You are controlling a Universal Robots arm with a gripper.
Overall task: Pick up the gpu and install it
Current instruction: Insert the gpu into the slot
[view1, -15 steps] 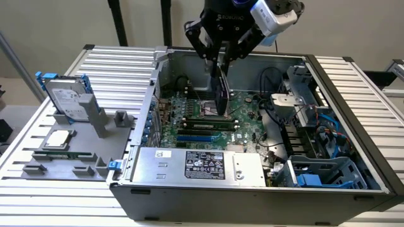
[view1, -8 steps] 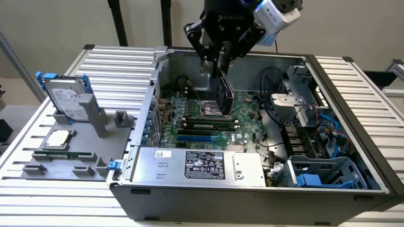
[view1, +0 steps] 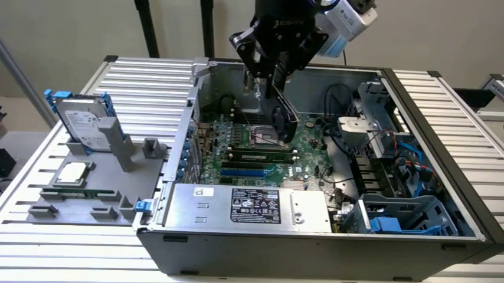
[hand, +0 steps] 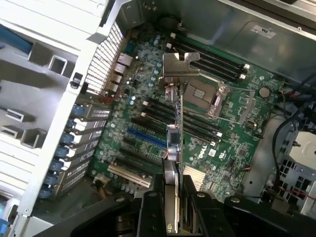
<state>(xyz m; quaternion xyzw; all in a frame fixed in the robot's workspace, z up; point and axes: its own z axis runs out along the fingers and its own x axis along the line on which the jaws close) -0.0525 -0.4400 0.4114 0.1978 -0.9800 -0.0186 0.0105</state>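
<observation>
My gripper (view1: 270, 79) hangs over the open computer case (view1: 441, 147) and is shut on the gpu (view1: 284, 117). The card hangs edge-down above the green motherboard (view1: 264, 147), clear of it. In the wrist view the gpu (hand: 174, 143) runs edge-on away from my gripper (hand: 172, 200), with its silver end bracket (hand: 178, 66) at the far end. Dark fingers (hand: 148, 212) clamp the card on both sides. Below it lie the black expansion slots and a blue slot (hand: 147, 140) on the motherboard (hand: 232, 148).
A grey holder tray (view1: 87, 197) at the exterior view's left carries a silver hard drive with blue rails (view1: 82, 125) and a small square CPU chip (view1: 72, 173). A power supply (view1: 248, 206) fills the case's near side. Cables and a drive cage (view1: 402, 215) crowd the right.
</observation>
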